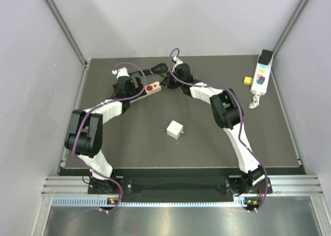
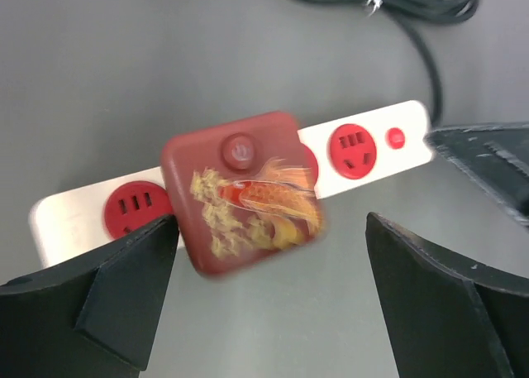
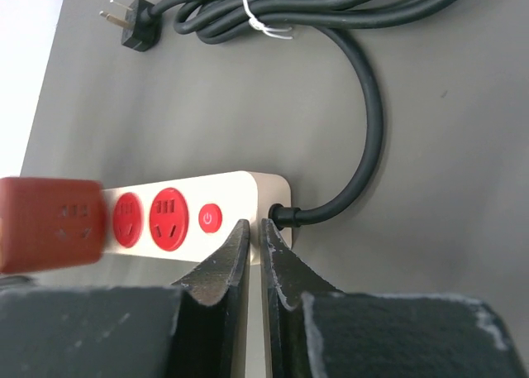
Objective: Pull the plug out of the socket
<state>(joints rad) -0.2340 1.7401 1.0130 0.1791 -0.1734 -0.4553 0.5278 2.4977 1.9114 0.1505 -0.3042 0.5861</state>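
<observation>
The left jaws stood open around the tilted red plug (image 2: 244, 192), the right jaws closed against the power strip (image 3: 240, 188); plug judged loose, firm grip and lift required.

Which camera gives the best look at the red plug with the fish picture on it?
Left wrist: the red plug fills the centre, fish face up, over the power strip, slightly blurred. Right wrist shows only one side at the left edge. Top external shows a small dark-red patch.
</observation>
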